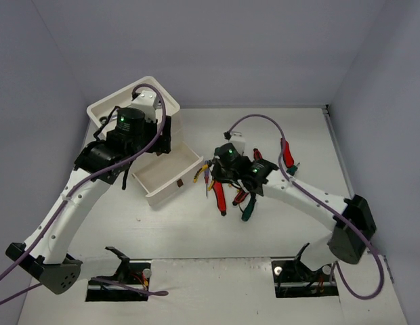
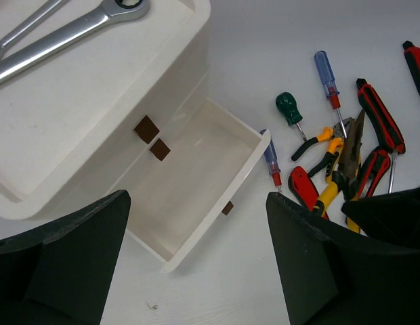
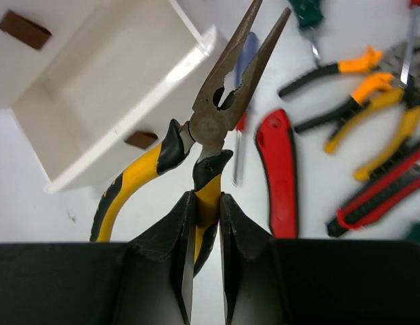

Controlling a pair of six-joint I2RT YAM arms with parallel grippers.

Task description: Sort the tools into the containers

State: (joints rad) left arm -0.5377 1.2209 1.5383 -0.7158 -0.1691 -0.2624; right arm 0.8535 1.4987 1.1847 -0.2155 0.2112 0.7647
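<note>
The container (image 1: 139, 91) is a white box of stacked drawers with a rimmed tray on top, where silver wrenches (image 2: 68, 30) lie. One drawer (image 2: 217, 213) stands pulled out, and nothing shows inside it. My left gripper (image 2: 198, 223) hangs open over the drawer's back end and holds nothing. My right gripper (image 3: 207, 203) is shut on one handle of the yellow-black long-nose pliers (image 3: 217, 115), raised beside the open drawer (image 3: 129, 108). Their nose points away from the fingers. Loose tools (image 1: 244, 193) lie in a heap under and right of my right gripper (image 1: 220, 172).
The heap holds a blue screwdriver (image 2: 325, 71), a green one (image 2: 288, 108), red-black utility knives, a red-handled cutter (image 3: 278, 169) and orange-black pliers (image 3: 345, 68). Another red tool (image 1: 288, 152) lies farther right. White walls close the table's back and sides.
</note>
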